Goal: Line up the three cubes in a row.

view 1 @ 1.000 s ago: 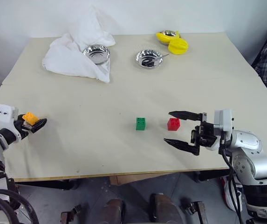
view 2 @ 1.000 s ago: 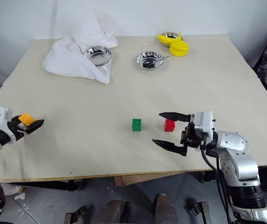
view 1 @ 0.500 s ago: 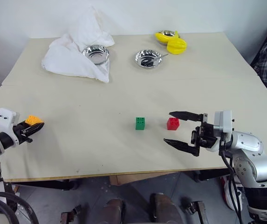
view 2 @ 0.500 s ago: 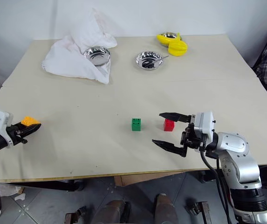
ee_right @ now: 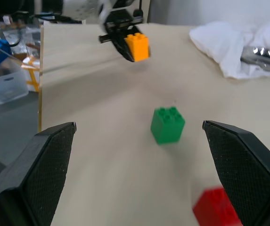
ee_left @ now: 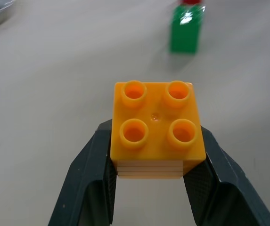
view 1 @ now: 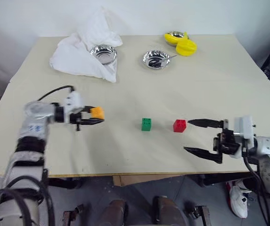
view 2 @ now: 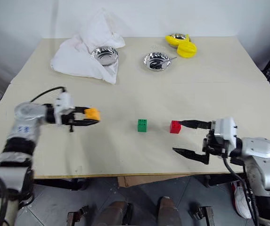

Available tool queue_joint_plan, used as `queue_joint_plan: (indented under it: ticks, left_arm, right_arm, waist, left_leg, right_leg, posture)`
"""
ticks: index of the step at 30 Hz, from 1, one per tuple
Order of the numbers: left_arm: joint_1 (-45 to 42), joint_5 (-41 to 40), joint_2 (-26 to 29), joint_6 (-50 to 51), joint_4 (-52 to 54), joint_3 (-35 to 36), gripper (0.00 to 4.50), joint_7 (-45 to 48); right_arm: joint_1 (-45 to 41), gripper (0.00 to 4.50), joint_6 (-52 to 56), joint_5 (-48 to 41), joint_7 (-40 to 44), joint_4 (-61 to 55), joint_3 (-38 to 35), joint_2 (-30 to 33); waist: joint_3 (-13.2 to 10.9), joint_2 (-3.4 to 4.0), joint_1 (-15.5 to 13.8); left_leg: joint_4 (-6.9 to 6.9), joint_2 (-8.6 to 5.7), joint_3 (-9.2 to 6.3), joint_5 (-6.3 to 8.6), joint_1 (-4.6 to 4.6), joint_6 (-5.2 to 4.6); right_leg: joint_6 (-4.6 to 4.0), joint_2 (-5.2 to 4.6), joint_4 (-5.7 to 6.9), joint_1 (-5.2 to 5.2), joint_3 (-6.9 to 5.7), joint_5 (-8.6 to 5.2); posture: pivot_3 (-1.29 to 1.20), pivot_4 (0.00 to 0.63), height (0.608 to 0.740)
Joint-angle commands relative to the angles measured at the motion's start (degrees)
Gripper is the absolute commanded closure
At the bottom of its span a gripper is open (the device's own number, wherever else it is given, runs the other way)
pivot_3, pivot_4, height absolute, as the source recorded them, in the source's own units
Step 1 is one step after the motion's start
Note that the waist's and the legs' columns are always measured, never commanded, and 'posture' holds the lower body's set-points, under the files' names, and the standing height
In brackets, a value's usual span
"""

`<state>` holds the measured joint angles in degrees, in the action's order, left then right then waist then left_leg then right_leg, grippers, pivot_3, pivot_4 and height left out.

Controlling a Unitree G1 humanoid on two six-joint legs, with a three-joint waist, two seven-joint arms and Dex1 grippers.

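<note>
Transport is the step in hand: the left gripper (view 1: 96, 117) has its fingers clamped on the sides of the orange cube (ee_left: 155, 128), studs up, and carries it above the table (view 1: 210, 70), left of the other two. The green cube (view 1: 146, 124) and red cube (view 1: 179, 125) already sit on the table near its front, close together but apart, making a short row across the robot's front. From the left wrist view the green cube lies straight ahead of the held one, with what looks like the red just behind it, though that part is blurred.

The right gripper (view 1: 204, 138) hangs just right of the red cube with its fingers spread wide and nothing between them; one fingertip points at the red cube from close by, without clear contact.

Next, I judge, the orange cube needs to travel on toward the green one, come down on the same line with a like gap, and be released squarely so it does not nudge its neighbour.
</note>
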<state>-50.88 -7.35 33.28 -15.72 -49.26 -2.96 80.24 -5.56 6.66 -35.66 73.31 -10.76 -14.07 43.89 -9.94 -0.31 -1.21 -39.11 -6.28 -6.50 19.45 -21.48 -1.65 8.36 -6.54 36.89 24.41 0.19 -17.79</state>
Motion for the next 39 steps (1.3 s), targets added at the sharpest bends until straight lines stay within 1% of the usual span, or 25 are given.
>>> queue_joint_plan:
  ticks: [1, 5, 9, 12, 17, 25, 34, 39]
  left_arm:
    - [-3.44, 3.76, -2.61, -4.19, -6.35, -3.69, 2.97, 2.87]
    - [-7.01, 6.72, -5.94, -7.46, -12.95, -5.55, 2.97, 0.92]
    - [-9.61, 8.36, -9.42, -7.85, -17.83, -5.8, 2.97, -1.71]
    - [-10.21, 9.83, -10.4, -8.72, -19.83, -6.16, 2.97, -2.84]
    - [-10.85, 10.71, -10.13, -8.17, -21.85, -5.59, 2.97, -3.22]
    - [-9.54, 11.48, -7.13, -8.41, -23.23, -4.88, 2.97, -4.54]
    - [-8.75, 11.58, -6.24, -8.83, -23.2, -4.08, 2.97, -4.0]
    - [-8.89, 10.88, -6.57, -8.82, -22.92, -3.5, 2.97, -1.19]
  right_arm:
    - [2.61, 0.0, 0.24, -1.77, -0.64, -3.21, -3.41, 0.75]
    - [5.92, 0.0, 0.66, -2.31, -2.69, -6.42, -5.06, 0.12]
    - [10.01, 0.0, 0.98, -2.69, -5.69, -10.61, -6.2, -1.28]
    - [11.53, 0.0, 1.13, -2.71, -7.56, -12.69, -6.44, -2.02]
    - [12.76, 0.0, 1.43, -3.03, -9.48, -14.68, -6.34, -2.14]
    - [13.16, 0.0, 1.3, -3.46, -9.81, -14.45, -6.57, -1.41]
    - [10.5, 0.0, 1.62, -3.18, -8.97, -12.64, -5.21, -1.06]
    - [9.19, 0.0, 1.85, -2.87, -8.33, -11.93, -4.64, -1.13]
  waist:
    - [-0.01, -0.01, 0.63]
    - [-0.06, -0.1, 1.29]
    - [-0.09, -0.16, 0.72]
    - [-0.1, -0.17, 0.2]
    - [-0.1, -0.17, -0.12]
    - [-0.09, -0.17, 0.1]
    - [-0.09, -0.17, -0.07]
    - [-0.09, -0.17, -0.05]
  left_leg:
    - [0.04, 0.04, 0.04, 0.0, 0.01, 0.0]
    - [0.08, 0.09, 0.09, 0.0, 0.0, 0.01]
    - [-0.02, 0.01, 0.07, -0.01, -0.01, -0.01]
    - [-0.06, -0.03, 0.08, -0.01, -0.01, -0.03]
    - [-0.08, -0.01, 0.11, -0.02, 0.0, -0.04]
    - [-0.08, 0.04, 0.17, -0.05, 0.07, 0.01]
    - [-0.09, 0.03, 0.18, -0.06, 0.1, 0.0]
    - [-0.09, 0.02, 0.18, -0.06, 0.1, 0.0]
  right_leg:
    - [0.0, 0.0, -0.01, 0.02, 0.03, 0.0]
    - [0.0, 0.02, 0.0, 0.1, 0.04, 0.0]
    - [0.02, 0.02, -0.01, 0.09, 0.05, 0.01]
    - [0.05, 0.02, -0.01, 0.08, 0.07, 0.02]
    - [0.06, 0.05, -0.02, 0.08, 0.09, 0.03]
    - [0.05, 0.08, -0.02, 0.09, 0.14, 0.03]
    - [0.05, 0.08, 0.0, 0.08, 0.14, 0.03]
    - [0.05, 0.08, 0.01, 0.08, 0.14, 0.03]
  posture:
    - [0.0, 0.15, 0.74]
    - [0.0, 0.15, 0.74]
    - [0.0, 0.15, 0.74]
    - [0.0, 0.15, 0.74]
    - [0.0, 0.15, 0.74]
    - [0.0, 0.15, 0.74]
    - [0.0, 0.15, 0.74]
    - [0.0, 0.15, 0.74]
